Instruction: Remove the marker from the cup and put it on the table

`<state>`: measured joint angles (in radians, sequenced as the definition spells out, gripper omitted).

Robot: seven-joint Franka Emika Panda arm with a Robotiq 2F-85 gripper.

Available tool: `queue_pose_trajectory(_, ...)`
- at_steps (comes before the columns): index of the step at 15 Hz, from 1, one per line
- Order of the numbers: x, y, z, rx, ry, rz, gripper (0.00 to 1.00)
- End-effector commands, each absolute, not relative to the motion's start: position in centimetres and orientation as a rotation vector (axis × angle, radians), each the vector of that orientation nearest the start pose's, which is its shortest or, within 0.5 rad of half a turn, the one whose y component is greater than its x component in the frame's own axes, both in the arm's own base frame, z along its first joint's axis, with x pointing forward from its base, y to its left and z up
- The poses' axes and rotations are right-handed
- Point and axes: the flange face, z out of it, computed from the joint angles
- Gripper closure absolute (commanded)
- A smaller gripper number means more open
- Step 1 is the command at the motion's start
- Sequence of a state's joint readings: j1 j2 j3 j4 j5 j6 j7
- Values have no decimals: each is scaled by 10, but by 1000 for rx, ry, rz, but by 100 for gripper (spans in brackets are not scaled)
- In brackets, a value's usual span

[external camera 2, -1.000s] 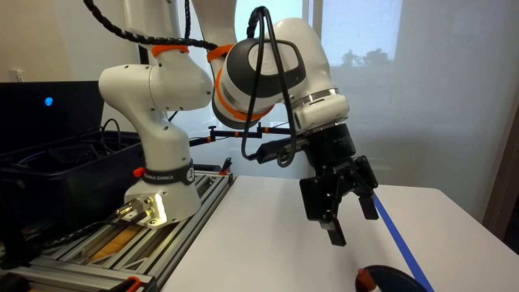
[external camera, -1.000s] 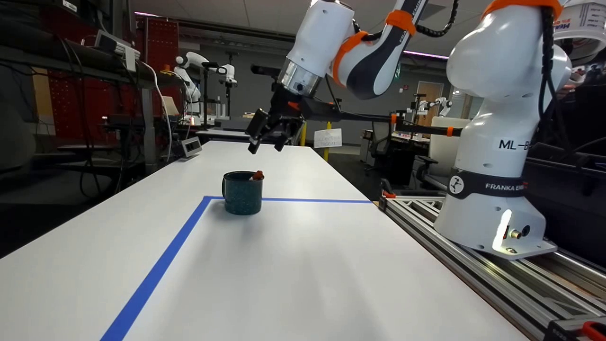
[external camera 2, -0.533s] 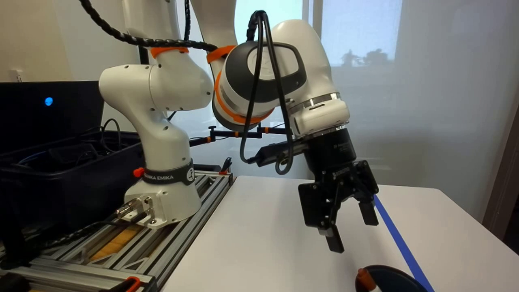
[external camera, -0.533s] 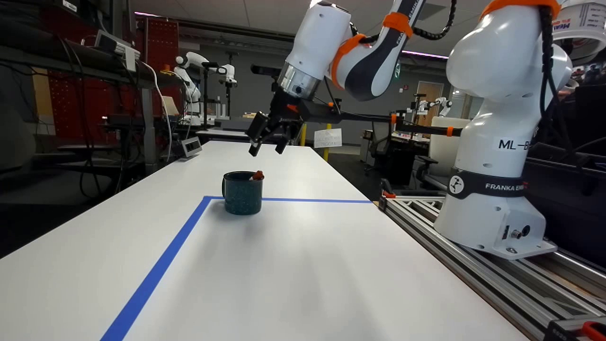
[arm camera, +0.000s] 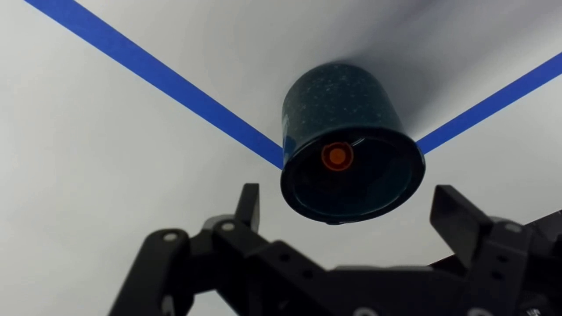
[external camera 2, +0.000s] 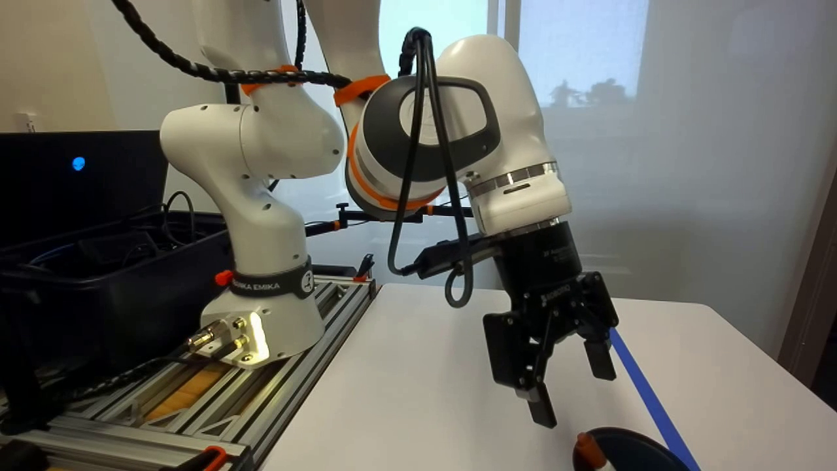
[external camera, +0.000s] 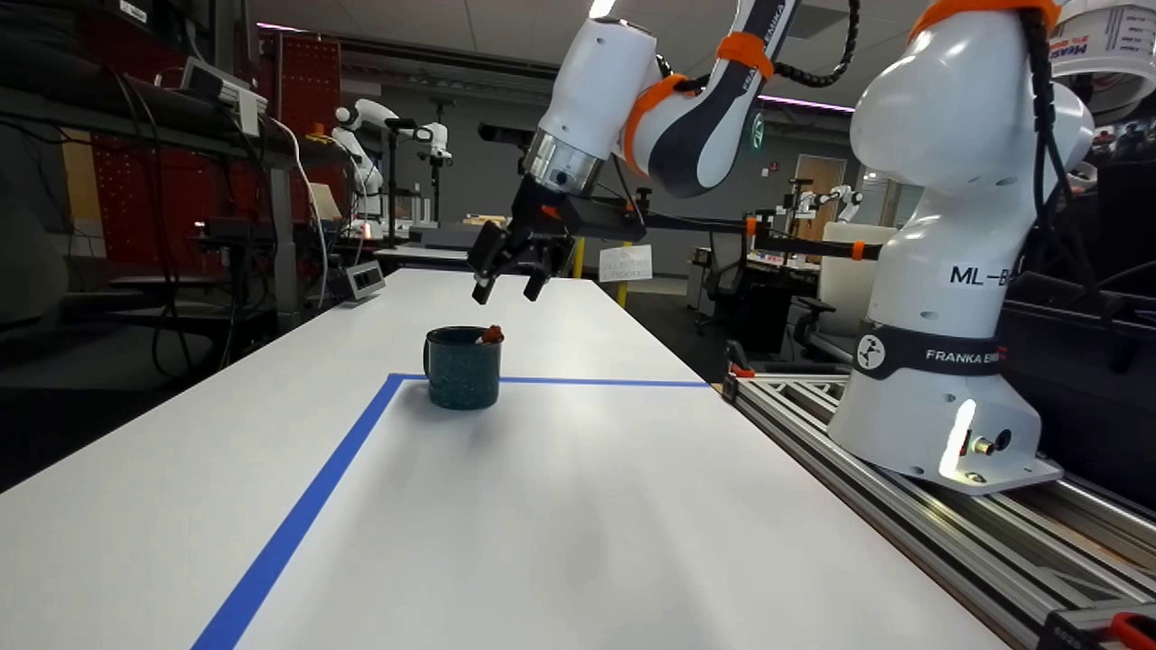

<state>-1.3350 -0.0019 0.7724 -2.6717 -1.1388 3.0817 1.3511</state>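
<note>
Marker [arm camera: 337, 156] in the cup [external camera: 463, 372], that's where it sits: the orange-red end pokes up past the rim in both exterior views, a scrap of white body just below, the whole thing tilted toward the wall. Up above, here's the claw [external camera 2: 575, 400], angled over, fingers [arm camera: 249, 204] spread wide apart, tips higher than the rim and clear of the cup. Down the wrist view we go, straight into that dark mouth, and there's the orange end seen as a ring around a disc, close to the wall, one finger showing to each side of the cup. The cup stands upright, dark green with pale speckles, on the white surface [external camera: 578, 524], just beside the corner of the blue tape [external camera: 307, 507]; in an exterior view a handle [external camera: 426, 357] peeks out. And the white arm [external camera: 601, 86] curves over from its base [external camera: 912, 433], where a bright strip [external camera: 957, 438] glows in both exterior views.
</note>
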Motion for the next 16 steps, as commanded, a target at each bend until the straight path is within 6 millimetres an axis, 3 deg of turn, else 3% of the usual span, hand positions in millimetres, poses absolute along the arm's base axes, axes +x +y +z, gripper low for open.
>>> queue_pose_trajectory(1,393,-167,253,-2944,1249,-669,0)
queue_pose_trajectory(10,401,-185,233,-2936,1294,-606,0)
queue_pose_trajectory(16,407,-180,220,-2913,1282,-587,0)
